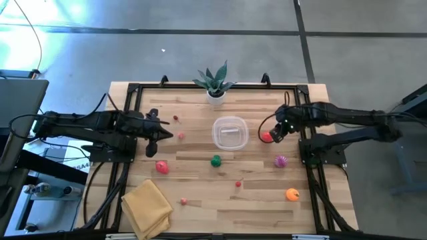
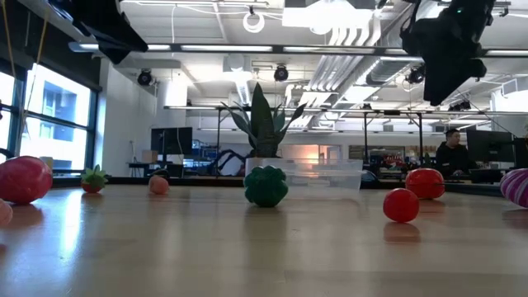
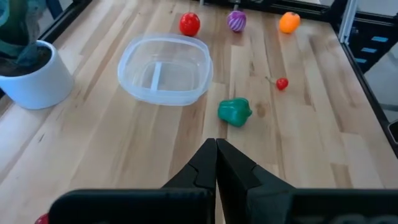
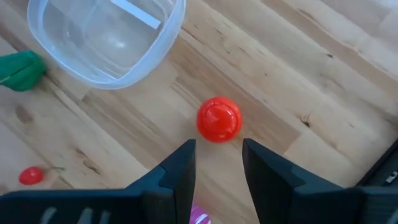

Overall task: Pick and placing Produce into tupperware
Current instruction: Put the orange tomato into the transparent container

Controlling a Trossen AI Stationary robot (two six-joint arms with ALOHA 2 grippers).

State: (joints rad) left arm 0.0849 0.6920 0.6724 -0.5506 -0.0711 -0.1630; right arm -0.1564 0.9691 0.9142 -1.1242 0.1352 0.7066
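Beside the empty tupperware (image 4: 106, 37), my right pincer (image 4: 217, 165) hovers parted over the red tomato (image 4: 219, 119) on the counter (image 4: 311, 74). Looks light, hard, smooth, prone to rolling; I'd pinch across its middle.

No text, label, brand, number or sign can be read in full in any of the views; the pale strip at the left edge of the high view, beside the table, carries partly readable characters, something like "SA4"
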